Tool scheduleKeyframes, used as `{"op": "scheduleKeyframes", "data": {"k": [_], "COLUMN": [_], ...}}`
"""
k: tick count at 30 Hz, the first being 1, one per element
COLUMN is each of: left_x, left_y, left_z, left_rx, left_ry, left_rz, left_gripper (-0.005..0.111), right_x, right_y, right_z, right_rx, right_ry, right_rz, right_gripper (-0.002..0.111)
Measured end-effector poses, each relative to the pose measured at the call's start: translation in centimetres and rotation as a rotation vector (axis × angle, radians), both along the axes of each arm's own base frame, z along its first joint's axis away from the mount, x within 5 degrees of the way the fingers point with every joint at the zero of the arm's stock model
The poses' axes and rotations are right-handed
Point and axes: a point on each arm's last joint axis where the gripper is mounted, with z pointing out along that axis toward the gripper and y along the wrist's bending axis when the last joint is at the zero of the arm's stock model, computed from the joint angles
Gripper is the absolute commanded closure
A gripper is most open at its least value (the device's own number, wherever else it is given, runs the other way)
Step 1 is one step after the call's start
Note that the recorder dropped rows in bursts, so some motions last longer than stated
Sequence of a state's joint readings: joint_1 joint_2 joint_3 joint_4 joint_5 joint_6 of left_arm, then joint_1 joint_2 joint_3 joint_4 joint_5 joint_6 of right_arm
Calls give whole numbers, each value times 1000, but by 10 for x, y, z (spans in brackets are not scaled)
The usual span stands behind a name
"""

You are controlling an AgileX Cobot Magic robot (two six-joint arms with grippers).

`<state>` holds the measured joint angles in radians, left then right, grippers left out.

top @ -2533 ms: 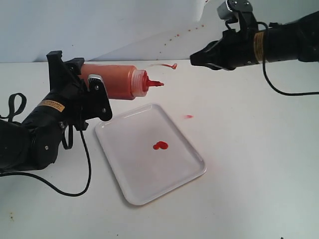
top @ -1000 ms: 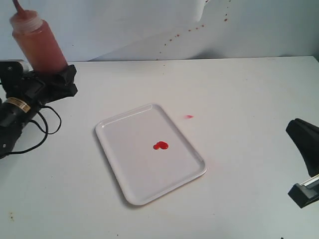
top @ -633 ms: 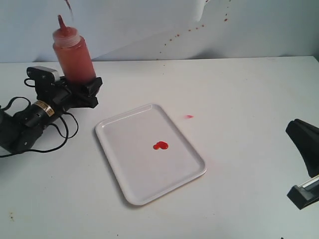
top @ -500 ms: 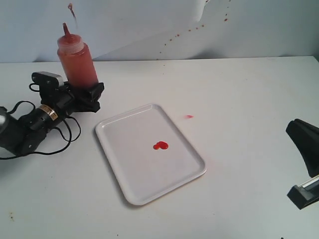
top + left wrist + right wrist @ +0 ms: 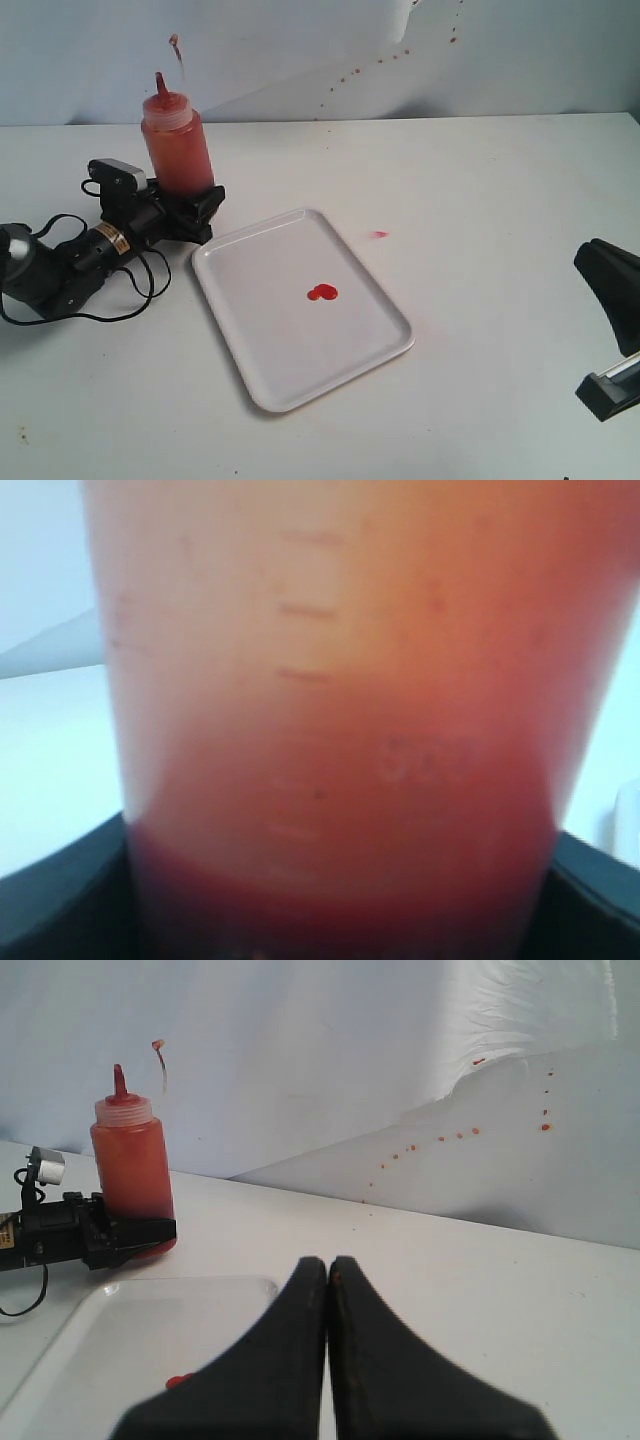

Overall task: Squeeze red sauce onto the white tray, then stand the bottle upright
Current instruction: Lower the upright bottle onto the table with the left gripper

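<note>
Left gripper (image 5: pixel 187 205) pinching the bottle (image 5: pixel 178 150) low on its body, nozzle up, just beside the far left corner of the white tray (image 5: pixel 250 350). Verify base contact with the table (image 5: pixel 480 180) before release; not determinable here. Lower vertically, open slowly, withdraw level and away from the tray. Red sauce (image 5: pixel 321 293) blob near tray centre. Right gripper (image 5: pixel 328 1265) well right of the tray, fingers pressed together.
</note>
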<state>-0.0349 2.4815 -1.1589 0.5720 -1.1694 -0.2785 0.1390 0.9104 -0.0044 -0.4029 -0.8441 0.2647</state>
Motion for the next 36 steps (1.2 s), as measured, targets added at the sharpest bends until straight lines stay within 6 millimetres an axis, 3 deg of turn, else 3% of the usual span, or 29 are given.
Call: {"op": "scheduleKeyframes", "data": {"k": [36], "left_x": [5], "left_y": [1], "left_z": [-5], "left_rx": [64], "left_ry": [63], "left_rz": [0], "left_gripper": [106], "right_x": [0], "right_y": [0], "right_z": [0], "right_rx": [1], "right_ry": [0], "right_rz": [-1], "right_gripper": [108]}}
